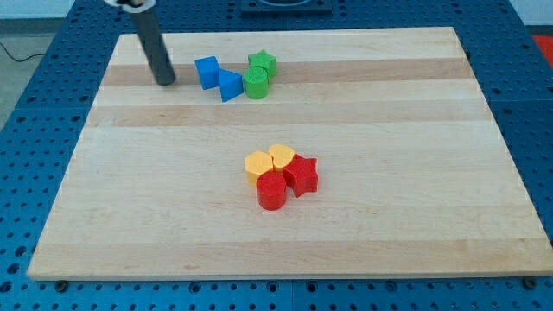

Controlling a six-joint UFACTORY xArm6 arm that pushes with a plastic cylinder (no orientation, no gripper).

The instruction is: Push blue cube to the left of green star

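Just now my tip rests on the desk left of the blue cube, seemingly apart; green star lies farther right; no fingers here

I am seeing only the rod of my arm, entering the frame at the view's top left, around eleven o'clock from the picture's centre. It is standing nearly upright, leaning slightly so that its lower end sits a touch toward four o'clock from where it enters. The rod is dark, smooth and cylindrical, and a pale fitting is capping it right at the frame's upper edge; the arm above is lying out of view. My tip appears to be resting at surface height, though actual contact is hard to confirm.
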